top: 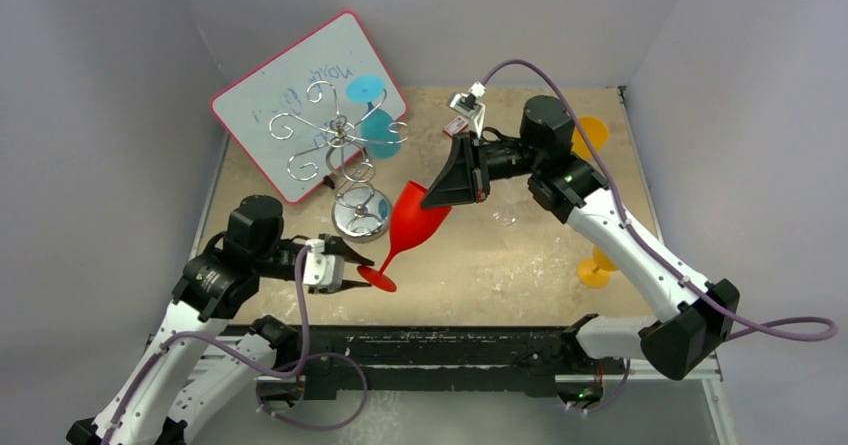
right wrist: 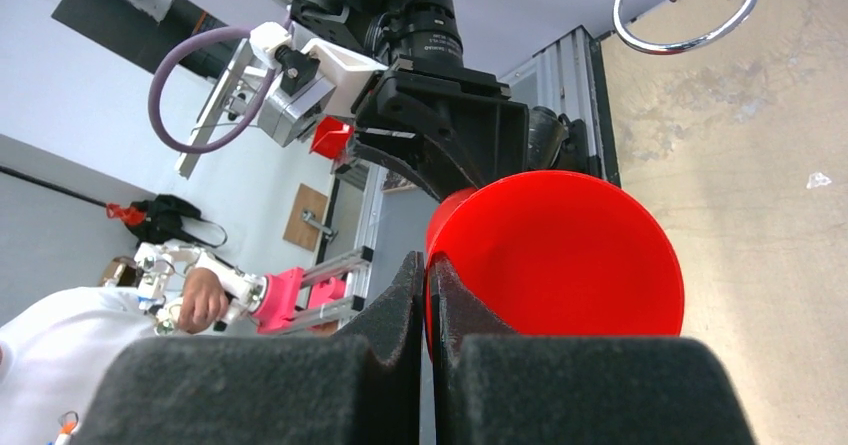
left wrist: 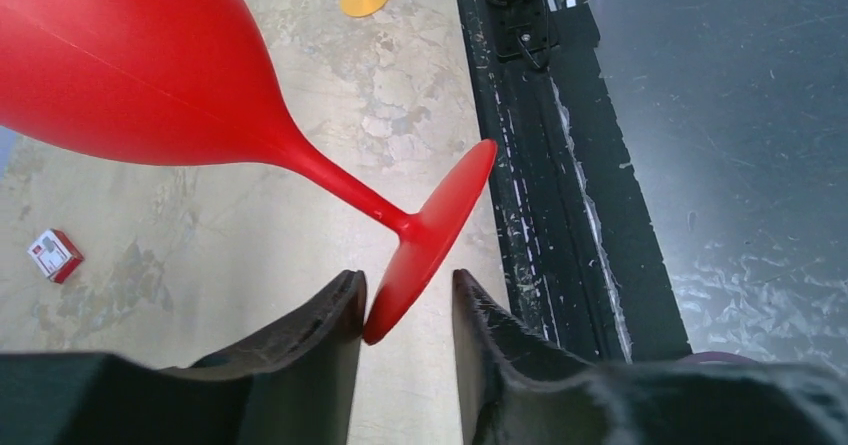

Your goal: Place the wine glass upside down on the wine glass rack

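Fingers point(right wrist: 395, 315) of the right gripper point(top: 430, 202) are clamped on the rim of the red wine glass point(top: 412, 220), which sits tilted over the tabletop point(top: 500, 265) (bowl high, foot low). The left gripper point(top: 365, 273) straddles the foot's edge, fingers parted, one touching it, with a gap on the other side. The wine glass rack point(top: 340, 140) stands just beside the glass, by a pink-framed whiteboard point(top: 290, 85).
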Controlling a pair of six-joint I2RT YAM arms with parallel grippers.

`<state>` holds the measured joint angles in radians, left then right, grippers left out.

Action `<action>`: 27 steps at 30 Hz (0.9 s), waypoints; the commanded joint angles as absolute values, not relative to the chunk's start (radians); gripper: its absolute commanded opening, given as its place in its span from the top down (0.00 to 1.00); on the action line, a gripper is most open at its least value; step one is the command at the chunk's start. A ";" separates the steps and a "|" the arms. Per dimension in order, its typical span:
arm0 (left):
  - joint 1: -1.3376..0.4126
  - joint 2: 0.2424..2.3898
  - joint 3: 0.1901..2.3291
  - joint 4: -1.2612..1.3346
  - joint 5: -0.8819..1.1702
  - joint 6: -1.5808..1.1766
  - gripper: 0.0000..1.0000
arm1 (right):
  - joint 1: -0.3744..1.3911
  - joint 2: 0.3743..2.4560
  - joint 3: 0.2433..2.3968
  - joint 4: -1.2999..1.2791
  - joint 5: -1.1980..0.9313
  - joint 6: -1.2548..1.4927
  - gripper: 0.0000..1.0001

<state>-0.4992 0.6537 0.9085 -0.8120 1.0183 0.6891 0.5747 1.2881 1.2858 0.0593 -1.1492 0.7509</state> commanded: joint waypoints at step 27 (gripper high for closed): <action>-0.503 0.577 0.985 -0.733 0.901 0.568 1.00 | 0.569 1.121 1.164 0.307 -0.916 0.854 0.37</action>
<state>-0.5045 0.6037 0.9482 -0.8429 0.9474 0.6510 0.5701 1.2137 1.1610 0.2203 -1.0004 0.8577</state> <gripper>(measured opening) 0.027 0.579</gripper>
